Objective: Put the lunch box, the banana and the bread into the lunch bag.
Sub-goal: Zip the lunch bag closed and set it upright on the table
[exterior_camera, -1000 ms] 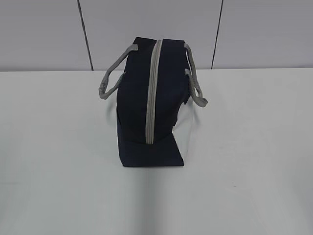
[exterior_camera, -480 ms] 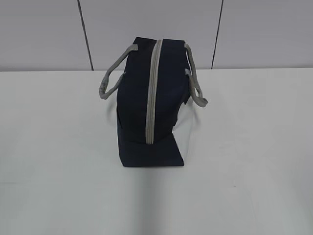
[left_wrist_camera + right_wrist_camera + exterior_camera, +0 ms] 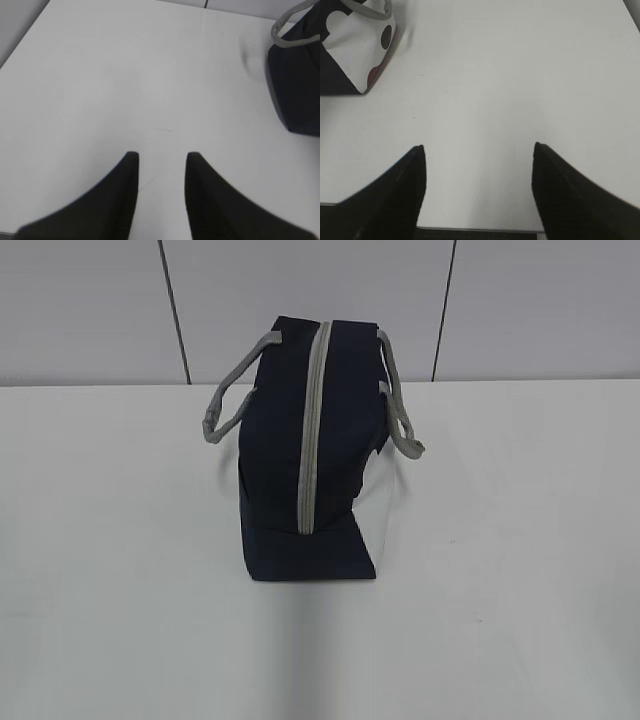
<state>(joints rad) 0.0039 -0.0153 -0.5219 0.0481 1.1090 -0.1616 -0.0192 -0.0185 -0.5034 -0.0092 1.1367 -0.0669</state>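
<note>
Nothing on the table has shifted over the last second: the lunch bag (image 3: 310, 455) sits exactly where it was, upright in the middle of the white table (image 3: 520, 540), its grey zipper (image 3: 312, 430) running shut along the top toward the viewer, and neither arm has entered the outside view. To my eye that stillness means either the work is done and the bag closed over its load, or it has not begun; I cannot tell which, since the bag's inside is hidden. The left gripper (image 3: 160, 156) hovers over bare tabletop with its fingers a narrow gap apart and nothing between them, the bag's dark corner off to its right. The right gripper (image 3: 479, 146) hangs likewise over bare table, fingers spread wide and empty, with the bag's white patterned side panel (image 3: 362, 47) at the upper left of its view. Counting: one lunch bag, one zipper, two grey strap handles (image 3: 225, 405), one on each side, and two grippers. Of the lunch box, the banana and the bread I count none in sight in any view; they may be inside the bag or simply out of frame.
</note>
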